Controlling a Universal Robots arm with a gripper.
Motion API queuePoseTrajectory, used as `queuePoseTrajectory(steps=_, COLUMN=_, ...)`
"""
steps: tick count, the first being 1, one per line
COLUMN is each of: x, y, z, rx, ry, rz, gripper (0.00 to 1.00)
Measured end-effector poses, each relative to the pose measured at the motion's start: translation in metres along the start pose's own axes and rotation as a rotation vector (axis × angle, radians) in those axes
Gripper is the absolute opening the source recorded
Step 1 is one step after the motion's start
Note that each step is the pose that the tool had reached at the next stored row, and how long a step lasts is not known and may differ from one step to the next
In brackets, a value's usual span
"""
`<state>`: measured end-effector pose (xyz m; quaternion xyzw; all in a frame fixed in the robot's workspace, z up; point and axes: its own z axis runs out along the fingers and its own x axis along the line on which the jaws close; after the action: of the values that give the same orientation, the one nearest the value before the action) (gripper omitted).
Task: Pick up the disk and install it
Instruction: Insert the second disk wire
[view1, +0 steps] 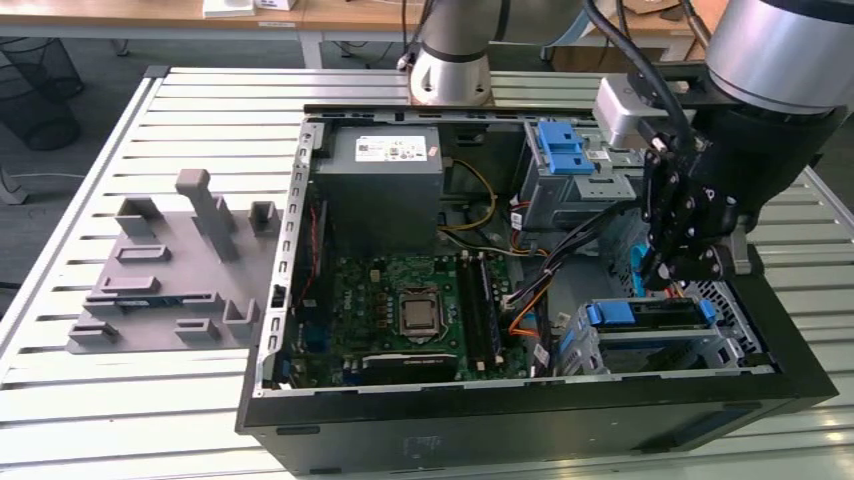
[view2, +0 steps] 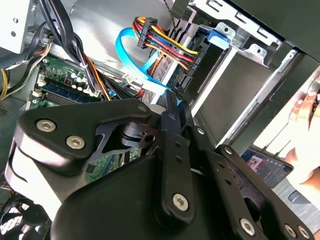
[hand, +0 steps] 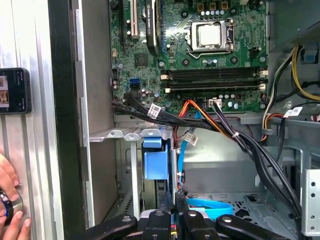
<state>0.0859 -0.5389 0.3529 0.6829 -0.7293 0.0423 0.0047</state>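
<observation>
The disk (view1: 650, 316), silver with a bright blue carrier frame, lies in the silver drive cage at the near right corner of the open computer case. In the first wrist view its blue carrier frame (hand: 155, 162) shows end-on inside the cage. My gripper (view1: 674, 276) hangs straight above the disk's far end, inside the case. In both wrist views the black fingers (hand: 162, 220) stand pressed together, and I see nothing held between them. The gripper tip (view2: 172, 102) sits beside a light blue data cable (view2: 131, 60) and a bundle of coloured power wires.
A grey power-supply box (view1: 387, 160) and a blue latch with a silver cage (view1: 567, 150) fill the case's far side, with the green motherboard (view1: 400, 310) in the middle. Black cable bundles (hand: 240, 140) cross near the cage. A person's hand (hand: 9, 210) and a phone (hand: 14, 91) rest on the slatted table. A grey fixture (view1: 167, 270) stands at the exterior view's left.
</observation>
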Motion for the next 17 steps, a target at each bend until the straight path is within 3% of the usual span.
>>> queuePoseTrajectory(steps=3, x=0.0009, y=-0.0011, z=0.0050, rx=-0.0001, ry=-0.0003, rz=0.000, gripper=0.16)
queuePoseTrajectory(steps=6, x=0.0007, y=-0.0064, z=0.0059, rx=-0.0044, ry=-0.0002, rz=0.000, gripper=0.16)
queuePoseTrajectory(steps=9, x=0.0008, y=-0.0064, z=0.0071, rx=-0.0048, ry=-0.0016, rz=0.000, gripper=0.16)
queuePoseTrajectory(steps=15, x=0.0097, y=-0.0067, z=0.0120, rx=-0.0070, ry=-0.0307, rz=0.001, gripper=0.16)
queuePoseTrajectory(steps=17, x=0.0098, y=-0.0067, z=0.0130, rx=-0.0072, ry=-0.0333, rz=0.001, gripper=0.16)
